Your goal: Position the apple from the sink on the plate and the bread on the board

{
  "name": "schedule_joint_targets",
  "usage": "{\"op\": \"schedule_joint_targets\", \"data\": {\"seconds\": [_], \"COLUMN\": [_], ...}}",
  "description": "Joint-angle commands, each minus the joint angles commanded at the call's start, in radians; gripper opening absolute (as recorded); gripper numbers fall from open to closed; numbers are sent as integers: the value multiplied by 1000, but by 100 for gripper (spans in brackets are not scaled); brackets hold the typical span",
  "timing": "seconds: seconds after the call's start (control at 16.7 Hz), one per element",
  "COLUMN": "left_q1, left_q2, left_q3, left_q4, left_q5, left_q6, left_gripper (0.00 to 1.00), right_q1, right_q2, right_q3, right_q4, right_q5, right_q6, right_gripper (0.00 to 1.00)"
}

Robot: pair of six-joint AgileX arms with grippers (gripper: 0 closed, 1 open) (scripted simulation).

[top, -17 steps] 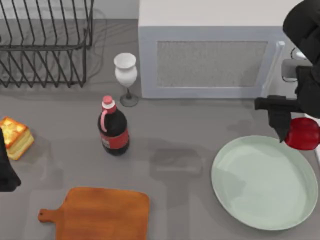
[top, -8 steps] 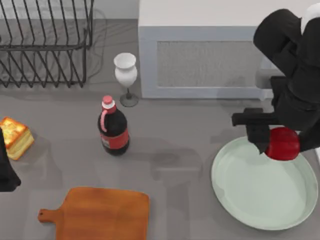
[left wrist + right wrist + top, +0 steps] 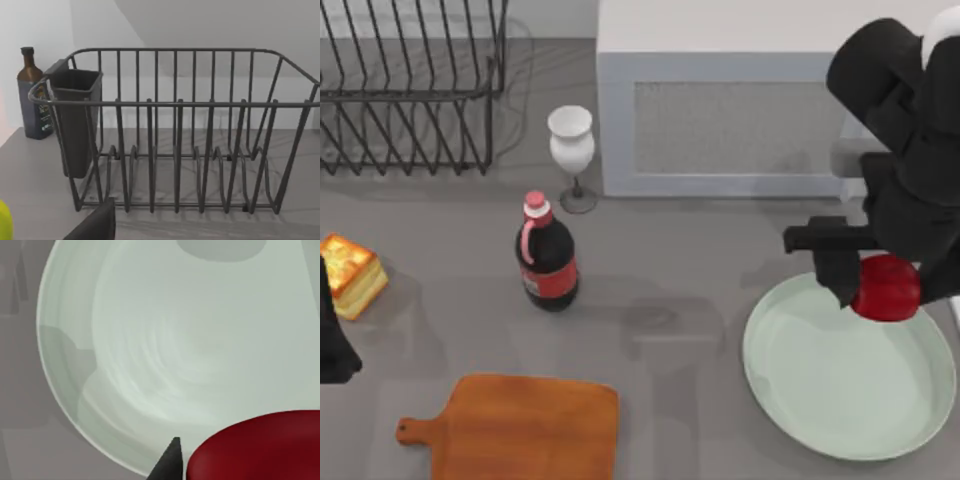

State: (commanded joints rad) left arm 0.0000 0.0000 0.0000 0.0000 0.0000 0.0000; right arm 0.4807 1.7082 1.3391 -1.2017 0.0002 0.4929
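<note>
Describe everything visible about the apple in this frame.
The apple is small, glossy, deep red and roundish, with no visible stem. It is held in the right gripper above the far rim of the pale green plate, at the table's right side. In the right wrist view it shows beside a dark fingertip.

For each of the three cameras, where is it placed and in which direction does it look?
Top view: above the table, looking down at the board, bread, plate; right gripper holds the apple, left arm at the left edge.
Left wrist view: low, facing the dish rack; a dark piece of the arm shows.
Right wrist view: above the plate, looking down; one fingertip beside the apple.
Shared: top and right wrist views both show plate and apple.
</note>
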Motion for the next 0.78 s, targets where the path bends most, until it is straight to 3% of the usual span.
{"op": "schedule_joint_targets", "data": {"seconds": [0.36,0.78], "left_q1": [0,0], "left_q2": [0,0], "left_q3": [0,0], "left_q4": [0,0], "left_q5": [0,0], "left_q6": [0,0], "left_gripper": [100,100], "right_q1": [0,0], "right_q2": [0,0], "right_q3": [0,0], "right_q4": [0,0], "right_q5": [0,0], "right_q6": [0,0], "right_gripper": [98,100]}}
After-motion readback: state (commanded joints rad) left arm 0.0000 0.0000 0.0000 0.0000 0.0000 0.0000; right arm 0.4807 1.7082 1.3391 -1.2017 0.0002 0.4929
